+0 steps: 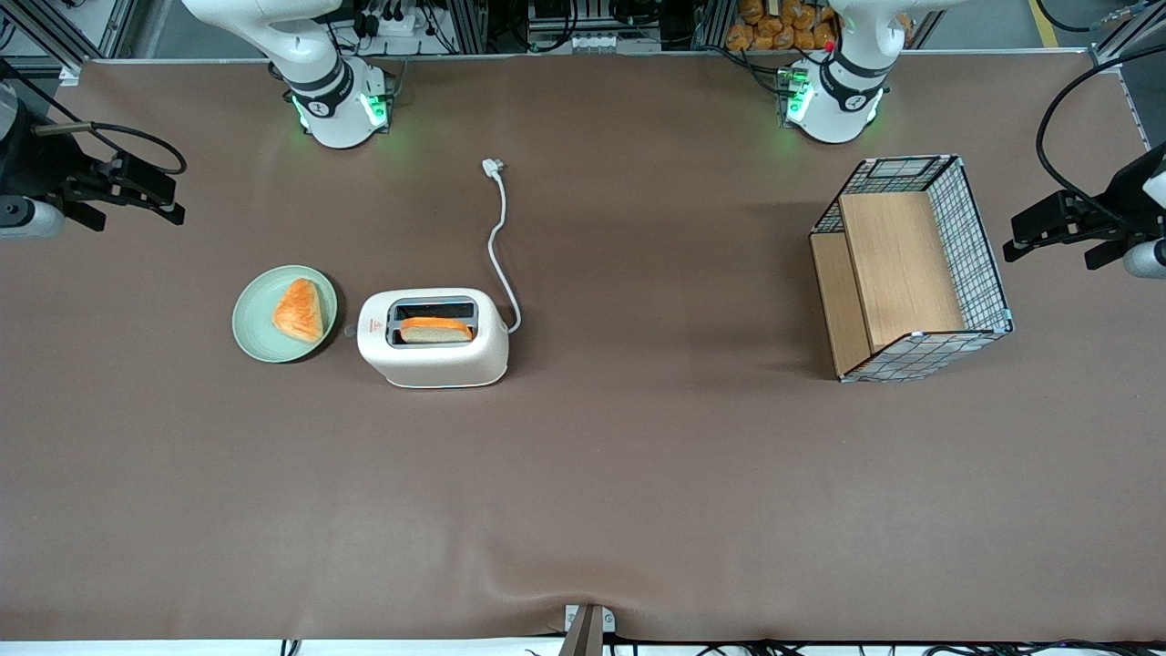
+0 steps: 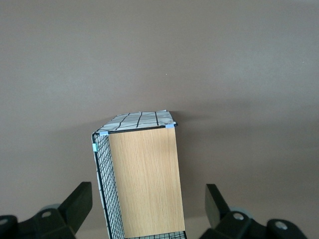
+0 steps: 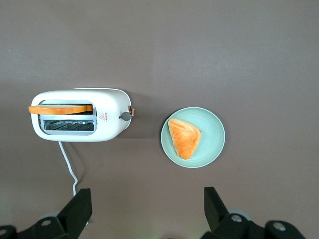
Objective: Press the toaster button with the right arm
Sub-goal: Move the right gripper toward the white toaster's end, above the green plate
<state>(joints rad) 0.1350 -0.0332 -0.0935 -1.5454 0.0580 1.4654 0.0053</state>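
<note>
Cream toaster [image 3: 79, 115] sits on the table well below the gripper [image 3: 147, 211], whose fingers [image 3: 77, 209] are spread wide and empty; its button [image 3: 125, 115] faces the plate [image 3: 212, 149].

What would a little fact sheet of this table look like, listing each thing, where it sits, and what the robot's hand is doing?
toaster: cream-white, upright on the brown table, one bread slice in the slot nearer the front camera
toaster button: small grey knob on the toaster's narrow end, facing the plate, not touched
cord: white, unplugged, lying on the table
plate: pale green, beside the toaster, holding a triangular pastry
basket: wire and wood, toward the parked arm's end
hand: open, raised above the toaster and plate, holding nothing
</note>
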